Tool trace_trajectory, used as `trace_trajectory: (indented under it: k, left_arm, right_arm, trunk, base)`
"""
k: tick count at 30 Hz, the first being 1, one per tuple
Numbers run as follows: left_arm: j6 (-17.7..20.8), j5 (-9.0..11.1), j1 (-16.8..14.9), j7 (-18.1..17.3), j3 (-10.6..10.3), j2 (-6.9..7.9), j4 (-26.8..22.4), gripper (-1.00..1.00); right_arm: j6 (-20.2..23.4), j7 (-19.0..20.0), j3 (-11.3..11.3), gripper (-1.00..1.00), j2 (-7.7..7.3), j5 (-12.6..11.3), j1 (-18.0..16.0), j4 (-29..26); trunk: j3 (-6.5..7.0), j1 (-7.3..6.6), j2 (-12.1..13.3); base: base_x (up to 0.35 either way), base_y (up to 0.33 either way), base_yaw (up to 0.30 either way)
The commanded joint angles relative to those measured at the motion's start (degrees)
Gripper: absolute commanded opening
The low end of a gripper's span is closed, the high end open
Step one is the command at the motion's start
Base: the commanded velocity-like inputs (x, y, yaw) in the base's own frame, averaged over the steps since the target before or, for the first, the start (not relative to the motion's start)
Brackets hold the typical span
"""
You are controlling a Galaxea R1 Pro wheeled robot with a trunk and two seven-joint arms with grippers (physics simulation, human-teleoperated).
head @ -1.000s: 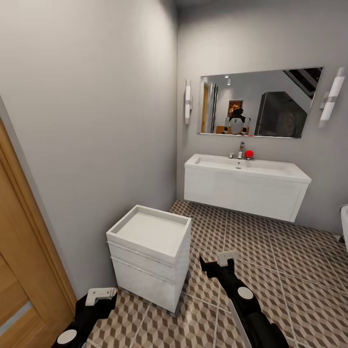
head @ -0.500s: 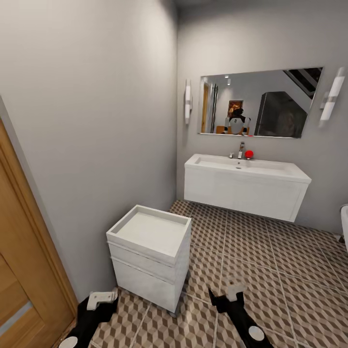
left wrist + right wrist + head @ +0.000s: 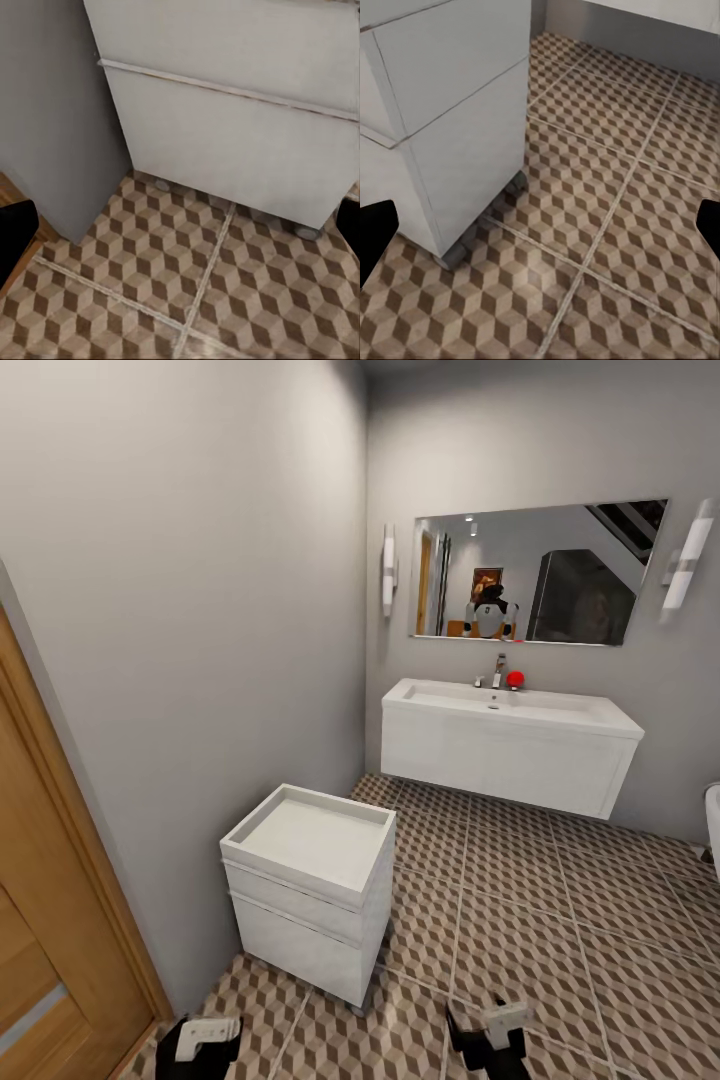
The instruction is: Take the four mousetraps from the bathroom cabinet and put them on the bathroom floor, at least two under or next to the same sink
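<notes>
Black-fingered left gripper (image 3: 205, 1038) and right gripper (image 3: 497, 1028) hang low and empty, fingers spread wide, over the bathroom floor (image 3: 560, 920) near the white cube unit (image 3: 310, 885), the sink (image 3: 510, 743) well beyond, with no mousetraps in sight.

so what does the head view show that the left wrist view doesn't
Head view alone: the sink on its wall-hung vanity, the chrome faucet with a red ball beside it, the mirror, two wall lights, the tray top of the small white unit, and both tools, left tool and right tool, low in the picture.

Left wrist view alone: a close look at the unit's lower front and two of its feet.

Both: the small white unit, the grey wall, and the cube-patterned bathroom floor.
</notes>
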Motion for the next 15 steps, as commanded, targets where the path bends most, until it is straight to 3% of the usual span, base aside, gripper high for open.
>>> trace_trajectory:
  k: [1,12,15]
  left_arm:
    - [-0.8,-0.1,0.0,0.2,-0.1,0.06,0.9,1.00]
    - [-6.7,-0.1,0.0,0.5,0.4,1.94,11.2,1.00]
    - [-8.8,-0.1,0.0,0.5,0.6,2.27,16.1,1.00]
  right_arm:
    - [-0.3,-0.2,0.2,1.00,-0.04,0.1,0.0,0.4]
    - [-0.9,-0.5,0.2,1.00,0.03,0.1,0.0,3.7]
    - [-1.2,-0.5,0.2,1.00,0.09,0.0,0.0,5.5]
  trunk:
    - [-0.06,0.00,0.0]
    - [-0.06,0.00,0.0]
    - [-0.06,0.00,0.0]
  base:
    - [0.000,0.000,0.000]
    - [0.000,0.000,0.000]
    - [0.000,0.000,0.000]
